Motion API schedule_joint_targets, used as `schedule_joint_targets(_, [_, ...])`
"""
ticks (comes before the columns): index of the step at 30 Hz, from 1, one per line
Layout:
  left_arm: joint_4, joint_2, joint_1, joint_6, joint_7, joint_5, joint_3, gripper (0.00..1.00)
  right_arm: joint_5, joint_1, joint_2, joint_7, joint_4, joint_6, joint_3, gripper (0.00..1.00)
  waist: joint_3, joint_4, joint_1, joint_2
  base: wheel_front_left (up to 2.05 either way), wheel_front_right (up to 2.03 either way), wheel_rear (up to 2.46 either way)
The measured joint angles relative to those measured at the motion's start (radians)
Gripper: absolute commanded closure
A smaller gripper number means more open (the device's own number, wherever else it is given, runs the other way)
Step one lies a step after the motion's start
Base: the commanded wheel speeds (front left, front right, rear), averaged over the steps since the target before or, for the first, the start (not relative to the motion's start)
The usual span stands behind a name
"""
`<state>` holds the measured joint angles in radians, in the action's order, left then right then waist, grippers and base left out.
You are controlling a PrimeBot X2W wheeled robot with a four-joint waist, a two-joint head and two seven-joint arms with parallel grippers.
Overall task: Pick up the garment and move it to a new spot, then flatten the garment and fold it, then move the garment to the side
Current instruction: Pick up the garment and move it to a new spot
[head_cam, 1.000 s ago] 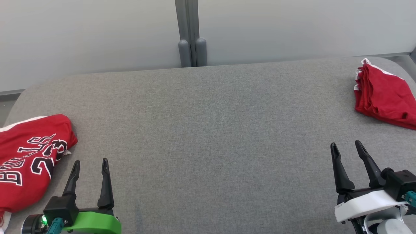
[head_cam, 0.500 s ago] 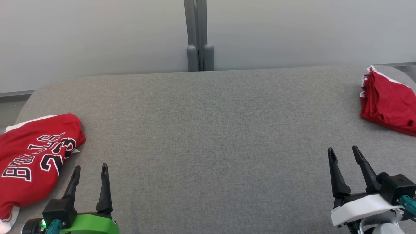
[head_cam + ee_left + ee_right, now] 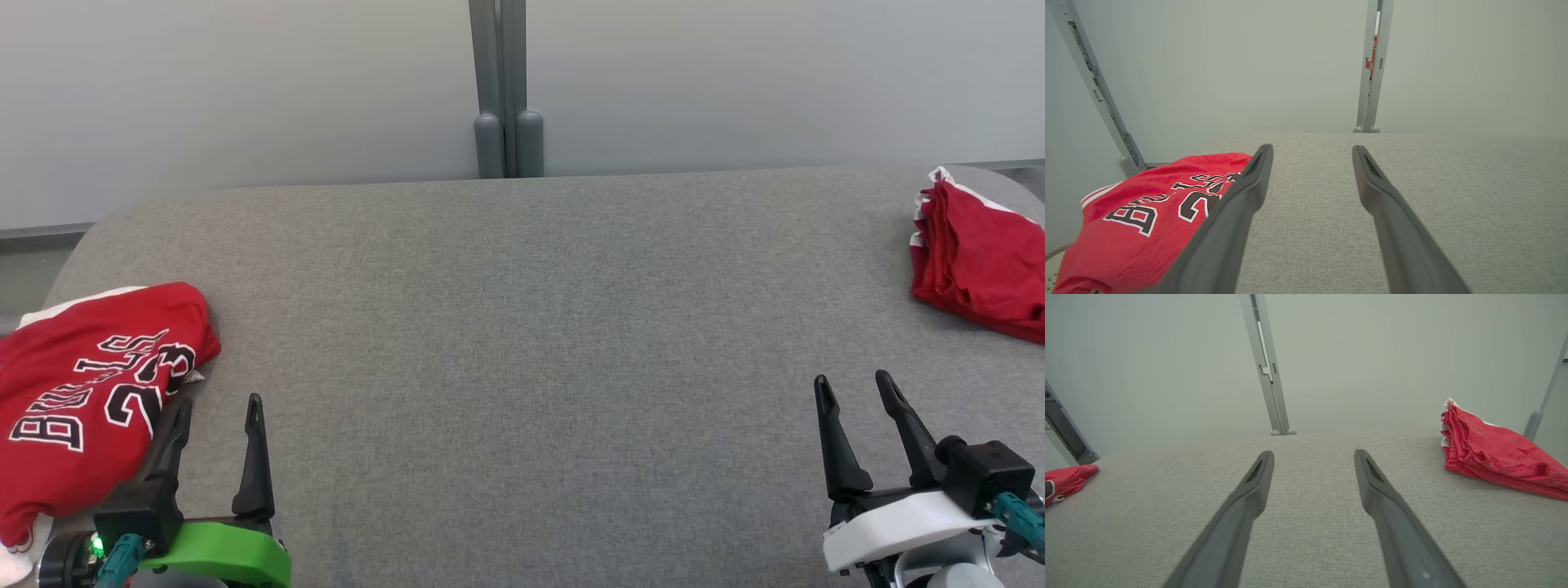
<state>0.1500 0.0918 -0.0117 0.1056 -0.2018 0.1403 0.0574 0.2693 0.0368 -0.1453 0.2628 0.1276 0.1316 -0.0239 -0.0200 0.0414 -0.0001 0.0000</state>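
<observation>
Red jersey lettering close in left wrist view; folded pile in right.

Grey fabric table, red jersey far left, folded red garment far right

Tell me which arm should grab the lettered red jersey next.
Left, most likely. The left pincer sits open right beside the lettered jersey at the left edge of the grey table. The right pincer, also open, is far across it, near the folded red garment instead.
</observation>
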Motion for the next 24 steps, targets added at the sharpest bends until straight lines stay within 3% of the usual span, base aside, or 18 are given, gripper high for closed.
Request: schedule_joint_targets(24, [0.020,0.015,0.000,-0.028,0.040,0.016,-0.017,0.00,-0.009,0.000,0.000,-0.002,0.002,0.000,-0.001,0.00,0.006,-0.002,0.0000,0.0000,0.00,0.00,0.00])
